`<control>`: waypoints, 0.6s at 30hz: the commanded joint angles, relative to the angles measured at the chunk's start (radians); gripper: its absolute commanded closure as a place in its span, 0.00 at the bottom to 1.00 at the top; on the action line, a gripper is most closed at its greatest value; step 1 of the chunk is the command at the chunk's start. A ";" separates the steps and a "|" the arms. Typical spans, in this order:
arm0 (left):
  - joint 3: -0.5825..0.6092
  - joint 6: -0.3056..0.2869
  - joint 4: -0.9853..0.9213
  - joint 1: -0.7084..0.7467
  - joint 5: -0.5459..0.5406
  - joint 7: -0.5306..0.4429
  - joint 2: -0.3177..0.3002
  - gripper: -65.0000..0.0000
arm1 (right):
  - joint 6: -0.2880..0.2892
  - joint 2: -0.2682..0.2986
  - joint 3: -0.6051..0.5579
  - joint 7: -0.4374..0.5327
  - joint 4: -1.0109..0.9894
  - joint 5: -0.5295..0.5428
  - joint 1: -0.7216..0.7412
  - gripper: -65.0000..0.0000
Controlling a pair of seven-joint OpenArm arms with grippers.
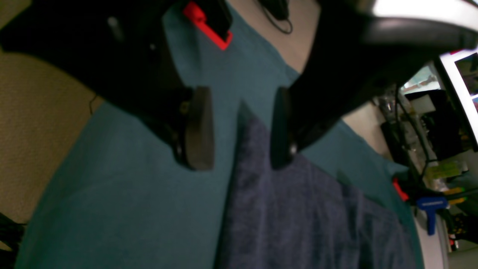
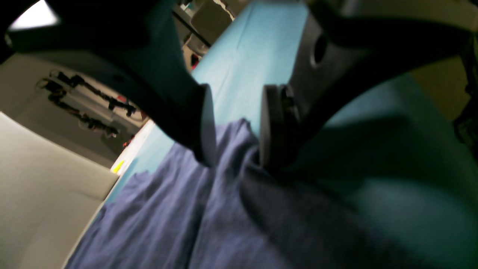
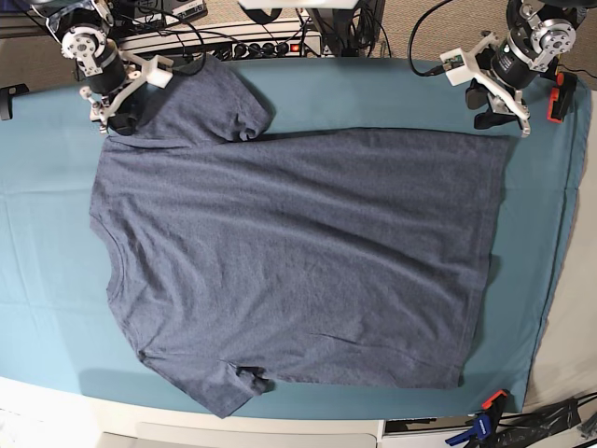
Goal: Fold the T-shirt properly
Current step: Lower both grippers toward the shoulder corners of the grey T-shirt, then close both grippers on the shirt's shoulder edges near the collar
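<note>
The dark blue-grey T-shirt [image 3: 298, 252] lies spread flat on the teal table cloth [image 3: 47, 187], neck to the left and hem to the right in the base view. My left gripper [image 3: 504, 121] hovers at the far hem corner. In the left wrist view it [image 1: 239, 130] is open, with the T-shirt's [image 1: 298, 209] corner tip lying between its fingers. My right gripper [image 3: 117, 126] is at the far sleeve and shoulder. Its jaws [image 2: 237, 145] stand open over a raised edge of the T-shirt [image 2: 168, 216]. No lettering shows.
A red clamp [image 3: 557, 98] grips the cloth at the far right edge, and a blue clamp [image 3: 480, 425] sits at the near right corner. Cables and a power strip [image 3: 252, 42] run behind the table's far edge. The table's near edge [image 3: 280, 434] is white.
</note>
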 commanded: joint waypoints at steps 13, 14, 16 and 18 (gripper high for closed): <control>-0.005 0.015 0.015 0.006 0.001 -0.006 -0.011 0.59 | 0.059 0.014 -0.092 0.091 0.008 0.040 0.028 0.67; -0.005 0.015 0.015 0.006 0.001 -0.006 -0.011 0.59 | 0.059 0.014 -0.121 0.090 0.008 0.040 0.037 0.67; -0.005 0.015 0.015 0.006 0.001 0.002 -0.011 0.59 | 0.059 0.014 -0.183 0.075 0.008 0.039 0.053 0.67; -0.005 0.015 0.015 0.006 0.000 0.017 -0.011 0.59 | 0.059 0.013 -0.241 0.042 0.008 0.039 0.071 0.67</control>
